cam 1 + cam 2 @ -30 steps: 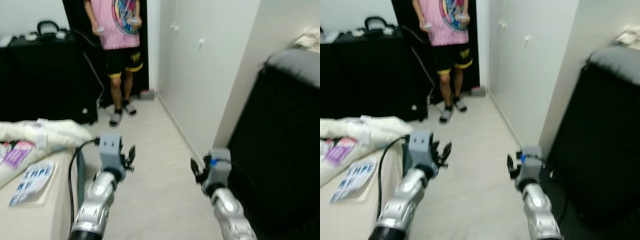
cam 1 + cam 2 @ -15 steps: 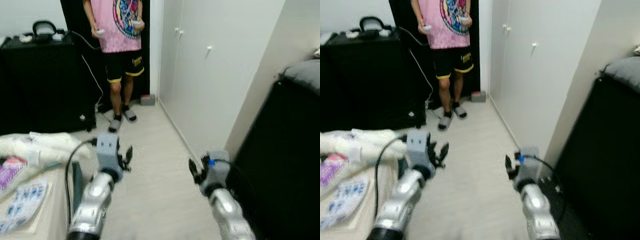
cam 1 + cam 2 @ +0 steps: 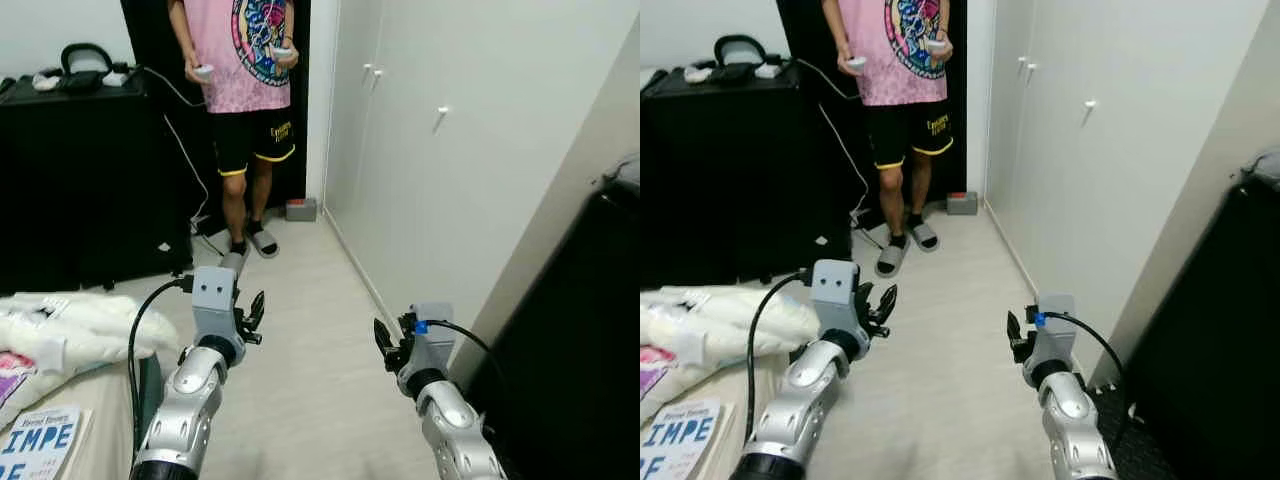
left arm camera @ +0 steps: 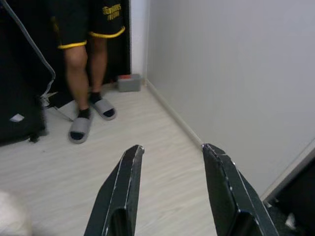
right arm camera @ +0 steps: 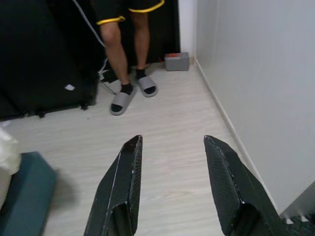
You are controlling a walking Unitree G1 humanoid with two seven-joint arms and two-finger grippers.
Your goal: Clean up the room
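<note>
Floor: pale wood planks (image 3: 310,330) run ahead of me down a narrow strip between the white cupboard doors (image 3: 430,170) and the black cabinet (image 3: 80,180).
Left gripper (image 4: 172,147): I hold it raised over the floor, fingers spread wide with nothing between them.
Right gripper (image 5: 172,140): level with the left one, equally wide open and holding nothing.
Things to tidy: on the bed (image 3: 110,420) at my left lie a white bundle of cloth (image 3: 80,330) and a book (image 3: 40,440) near the bed's front edge; a small grey and red box (image 3: 300,208) sits on the floor against the far wall.
Relation to grippers: the cloth lies just to the left of my left arm and behind the fingertips; the book is closer to me along the bed; both are well apart from the right gripper.
Person: someone in a pink shirt (image 3: 255,50) and grey slippers (image 3: 260,242) stands in the strip ahead, a controller in each hand.
Risk: walking on, I judge I could crowd the person's feet or clip the cupboard doors with the right arm.
Second risk: the cable (image 3: 145,320) looping off my left arm could snag the cloth as I turn towards the bed.
</note>
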